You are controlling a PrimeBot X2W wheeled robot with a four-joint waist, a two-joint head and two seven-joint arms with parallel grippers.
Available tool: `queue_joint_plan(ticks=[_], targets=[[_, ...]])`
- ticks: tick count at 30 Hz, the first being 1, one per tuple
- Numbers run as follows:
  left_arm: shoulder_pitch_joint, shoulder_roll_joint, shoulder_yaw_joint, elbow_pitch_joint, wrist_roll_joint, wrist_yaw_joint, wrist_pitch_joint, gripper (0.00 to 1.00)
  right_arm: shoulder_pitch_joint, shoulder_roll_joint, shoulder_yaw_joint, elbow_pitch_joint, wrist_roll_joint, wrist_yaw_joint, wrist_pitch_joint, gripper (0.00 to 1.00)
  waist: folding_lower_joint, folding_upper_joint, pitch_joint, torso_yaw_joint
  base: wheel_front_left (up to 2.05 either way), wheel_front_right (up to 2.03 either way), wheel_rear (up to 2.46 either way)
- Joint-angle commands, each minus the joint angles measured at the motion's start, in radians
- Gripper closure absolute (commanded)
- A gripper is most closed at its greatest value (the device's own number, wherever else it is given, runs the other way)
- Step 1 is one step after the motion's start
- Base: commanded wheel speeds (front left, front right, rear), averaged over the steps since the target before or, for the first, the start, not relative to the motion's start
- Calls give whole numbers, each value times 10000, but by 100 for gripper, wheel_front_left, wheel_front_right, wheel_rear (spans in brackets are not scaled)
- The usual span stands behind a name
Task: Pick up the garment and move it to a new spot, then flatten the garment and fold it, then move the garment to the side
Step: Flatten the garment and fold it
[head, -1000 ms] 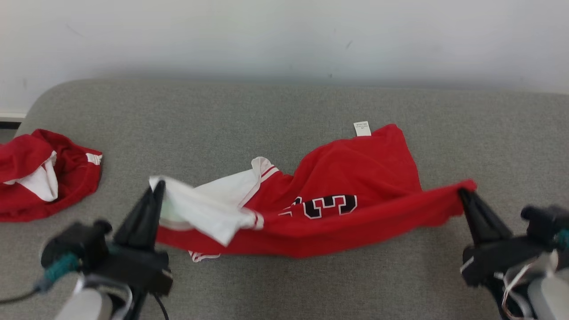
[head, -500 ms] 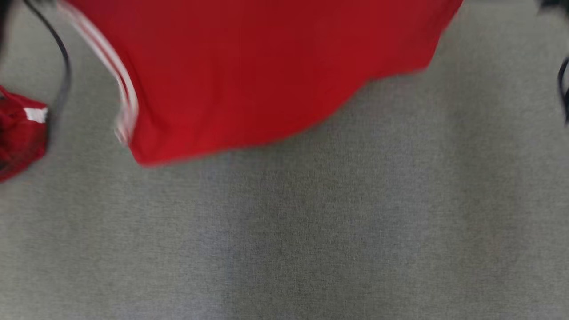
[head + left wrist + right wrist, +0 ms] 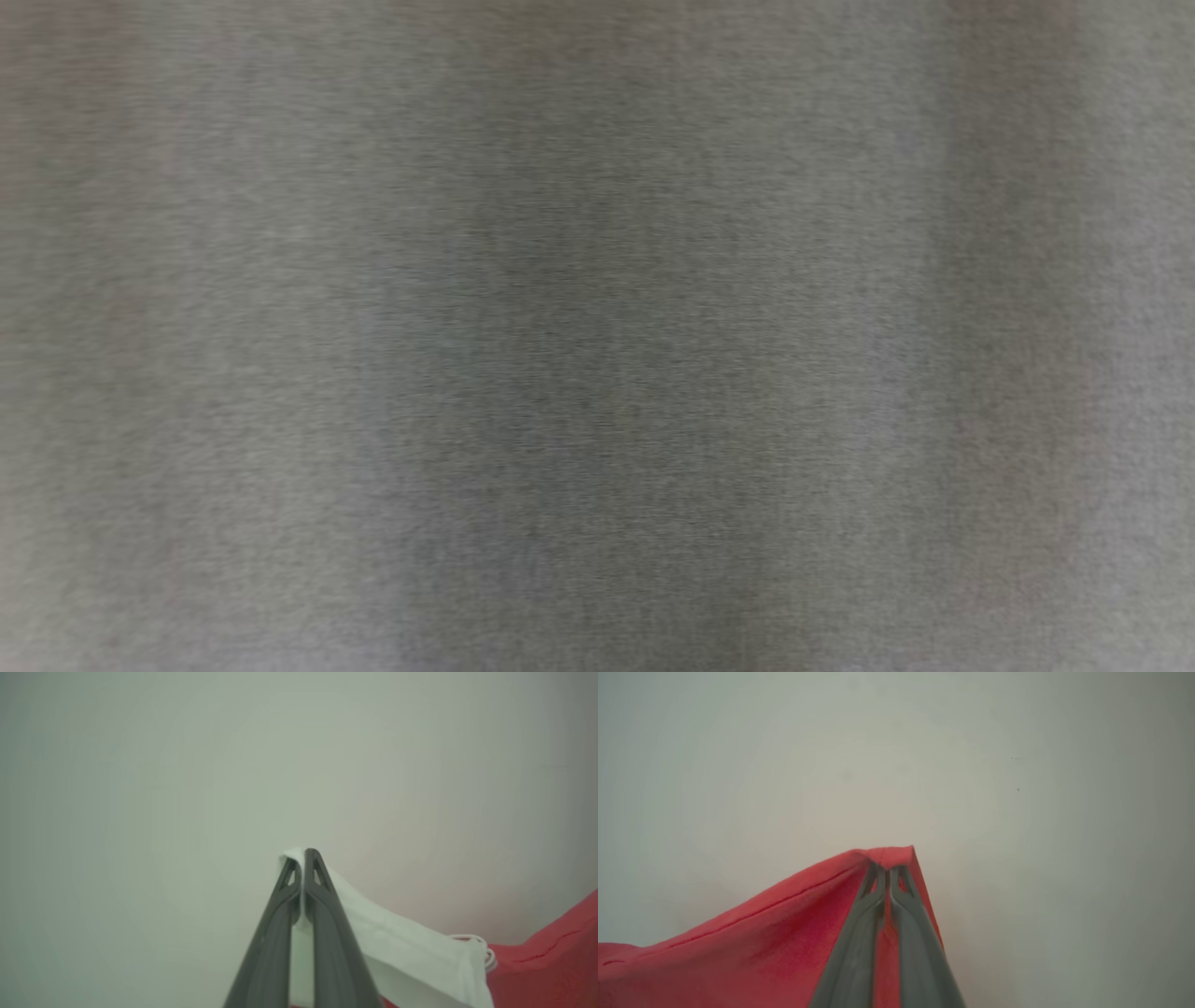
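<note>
The garment (image 3: 775, 938) is soft red cloth with a white panel (image 3: 402, 947); it hangs slung between the two grippers, raised against a pale wall (image 3: 140, 788) and sagging away from each pinch; it looks light and limp, with no stiffness to keep a shape, and is likely to swing and crumple when lowered. The left gripper (image 3: 303, 855) has its fingers pressed together on the white edge; the right gripper (image 3: 888, 868) is clamped likewise on a red hemmed corner, a small peak of cloth poking past the tips. Corners and hems seem the right places to hold, since drawing them apart should spread the cloth flat; both bites look thin, so a slip is possible. The garment's middle is cut off in both wrist views; the head view gives a smeared grey surface (image 3: 597, 336), too blurred to read; how high the cloth hangs over it I cannot tell.
</note>
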Motion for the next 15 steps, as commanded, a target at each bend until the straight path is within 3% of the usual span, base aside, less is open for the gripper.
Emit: queue_joint_plan(ticks=[1, 9, 15], targets=[[-736, -243, -245, 617, -207, 26, -356, 100, -661, 30, -135, 627, -274, -22, -392, 100, -4, -4, 474, -587, 0, 0, 0], [-1266, -485, -1176, 1465, -649, 26, -890, 100, -948, 85, 84, 1529, -355, -22, -894, 100, -4, -4, 576, -653, 0, 0, 0], [-450, -259, -1918, 1543, -1305, 26, -1384, 100, -325, -40, 788, 1458, 13, -22, -1097, 100, -4, -4, 307, -568, 0, 0, 0]])
